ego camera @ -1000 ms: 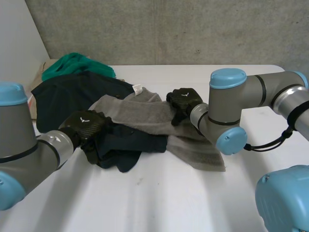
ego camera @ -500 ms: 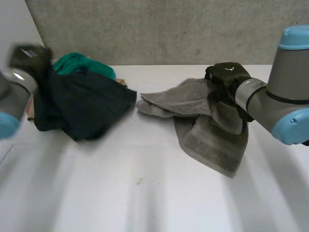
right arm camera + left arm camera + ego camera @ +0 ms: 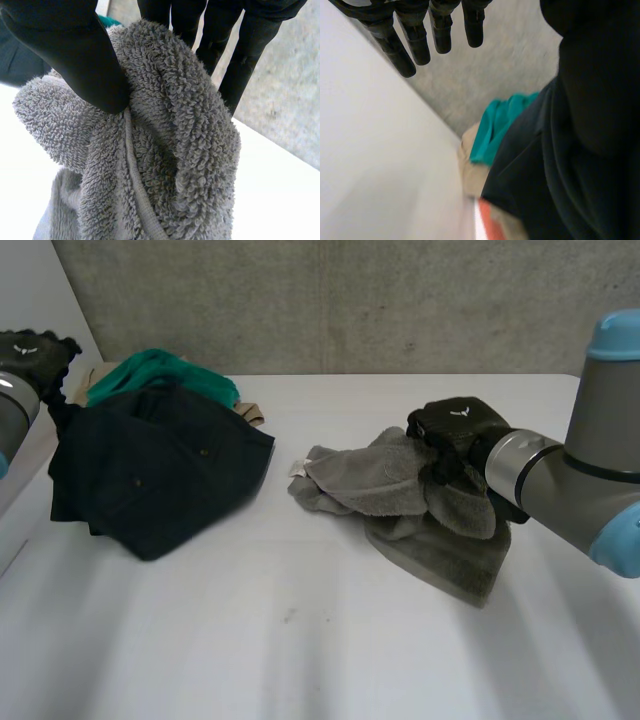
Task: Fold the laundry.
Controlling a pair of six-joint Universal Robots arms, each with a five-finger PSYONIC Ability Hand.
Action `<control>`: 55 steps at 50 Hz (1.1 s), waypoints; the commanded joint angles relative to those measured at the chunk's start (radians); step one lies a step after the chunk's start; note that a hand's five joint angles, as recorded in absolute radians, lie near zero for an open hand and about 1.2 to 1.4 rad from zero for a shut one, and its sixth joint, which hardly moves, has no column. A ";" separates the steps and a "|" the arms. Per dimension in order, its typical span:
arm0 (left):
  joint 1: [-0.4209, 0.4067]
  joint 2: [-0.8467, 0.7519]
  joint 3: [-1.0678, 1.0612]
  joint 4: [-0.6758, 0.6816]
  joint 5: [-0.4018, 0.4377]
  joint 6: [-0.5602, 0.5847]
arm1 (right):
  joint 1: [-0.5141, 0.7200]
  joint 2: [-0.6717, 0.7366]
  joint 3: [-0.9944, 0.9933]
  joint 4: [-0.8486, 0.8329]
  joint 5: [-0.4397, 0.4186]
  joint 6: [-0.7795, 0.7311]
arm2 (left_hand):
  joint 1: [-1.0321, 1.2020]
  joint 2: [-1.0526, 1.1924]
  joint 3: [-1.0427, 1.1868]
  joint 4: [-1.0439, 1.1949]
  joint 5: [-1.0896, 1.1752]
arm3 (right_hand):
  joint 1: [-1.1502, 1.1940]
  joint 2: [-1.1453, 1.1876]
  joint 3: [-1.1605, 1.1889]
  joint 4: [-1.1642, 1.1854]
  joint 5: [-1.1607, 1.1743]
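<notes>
Your left hand (image 3: 30, 348) is raised at the upper left of the head view, with its grey forearm (image 3: 10, 405) running off the left edge. Its own wrist camera shows the fingers (image 3: 400, 45) straight and slightly spread, with nothing between them. Your right arm (image 3: 590, 480) reaches in from the right edge, and the right hand (image 3: 455, 430) at centre right is closed on the grey towel (image 3: 380, 480), thumb (image 3: 75, 55) pinching a fold against the fingers (image 3: 250, 45).
</notes>
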 commanded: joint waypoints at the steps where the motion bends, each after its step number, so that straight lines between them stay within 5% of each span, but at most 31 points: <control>1: -0.095 0.201 -0.172 0.038 0.070 -0.078 | 0.017 -0.099 -0.004 0.035 -0.014 -0.051 | -0.014 -0.029 -0.036 -0.025 -0.049 | 0.307 0.233 0.223 0.203 0.262; 9: -0.285 0.219 -0.302 0.079 0.193 -0.163 | 0.018 -0.239 -0.004 0.066 -0.020 -0.065 | -0.014 -0.029 -0.036 -0.025 -0.049 | 0.307 0.233 0.223 0.203 0.262; 22: -0.528 -0.087 -0.193 0.024 0.210 -0.257 | 0.032 -0.325 0.007 0.116 -0.043 -0.059 | -0.014 -0.029 -0.036 -0.025 -0.049 | 0.307 0.233 0.223 0.203 0.262; 25: -0.551 -0.124 -0.157 0.020 0.204 -0.304 | 0.034 -0.333 0.019 0.122 -0.048 -0.054 | 0.045 0.030 0.023 0.033 0.010 | 0.307 0.233 0.223 0.203 0.262; 29: -0.574 -0.159 -0.106 0.000 0.208 -0.426 | 0.028 -0.350 0.048 0.118 -0.043 -0.053 | 0.444 0.429 0.422 0.432 0.409 | 0.307 0.233 0.223 0.203 0.262; 34: -0.583 -0.160 -0.078 -0.022 0.180 -0.541 | -0.023 -0.336 0.051 0.095 -0.045 -0.057 | 1.207 1.192 1.185 1.196 1.172 | 0.307 0.233 0.223 0.203 0.262; 42: -0.528 -0.007 -0.106 -0.034 0.029 -0.483 | -0.083 -0.243 0.039 0.075 -0.054 -0.097 | 1.208 1.193 1.186 1.196 1.173 | 0.307 0.233 0.223 0.203 0.262; 50: -0.563 0.085 -0.204 -0.046 0.153 -0.350 | -0.092 -0.078 0.036 -0.006 -0.086 -0.241 | 1.208 1.193 1.186 1.196 1.173 | 0.307 0.233 0.223 0.203 0.262; 55: -0.621 0.035 -0.233 -0.045 0.159 -0.327 | -0.060 0.034 0.080 -0.063 -0.135 -0.370 | 1.196 1.181 1.174 1.185 1.161 | 0.307 0.233 0.223 0.203 0.262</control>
